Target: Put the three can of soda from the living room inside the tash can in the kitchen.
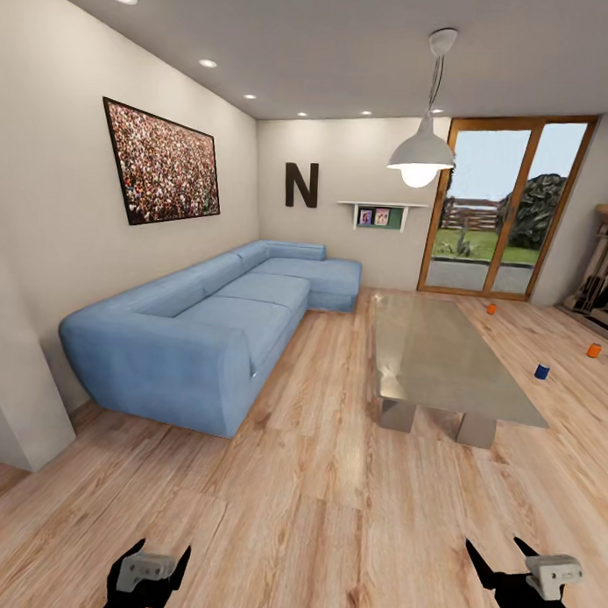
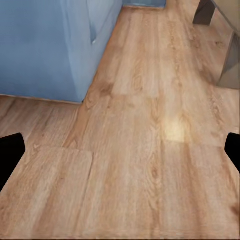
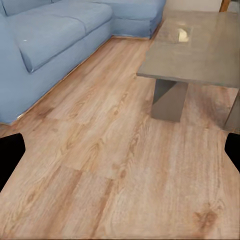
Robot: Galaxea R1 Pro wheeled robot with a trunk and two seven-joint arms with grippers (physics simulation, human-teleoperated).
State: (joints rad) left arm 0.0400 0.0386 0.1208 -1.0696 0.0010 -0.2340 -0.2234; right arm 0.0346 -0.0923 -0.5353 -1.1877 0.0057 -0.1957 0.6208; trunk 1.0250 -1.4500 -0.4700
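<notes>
Head view: living room. Blue corner sofa (image 1: 211, 327) runs along the left wall to the far corner. Glass-topped low table (image 1: 447, 357) stands centre-right on grey legs, long axis pointing toward the glass doors (image 1: 509, 206). Wood floor (image 1: 315, 480) forms a wide open lane btwn sofa front edge and table's left edge; near floor in front of both grippers is open too.

Three soda cans stand upright on the floor to the right of the table, well apart from each other: dark blue can (image 1: 542, 371) nearest the table's right edge, orange can (image 1: 593, 350) further right, second orange can (image 1: 491, 308) further back nr the doors. Fireplace (image 1: 603, 279) sits at the right edge of frame. A pale wall corner (image 1: 20, 390) juts in at lower left, close to the sofa's near arm. Pendant lamp (image 1: 421, 155) hangs above the table.

Left gripper (image 1: 150, 566) and right gripper (image 1: 516, 561) low in frame, both with fingers spread wide, nothing held.

Left wrist view: sofa end (image 2: 50, 45) and its bottom edge meet the floor; table legs (image 2: 220, 30) at the far corner. Black fingertips (image 2: 10, 152) at opposite frame edges (jaws wide).

Right wrist view: sofa seat (image 3: 55, 35), table top (image 3: 200, 45) and a leg (image 3: 169, 100), open floor btwn them. Fingertips (image 3: 11, 152) set wide apart, empty.
</notes>
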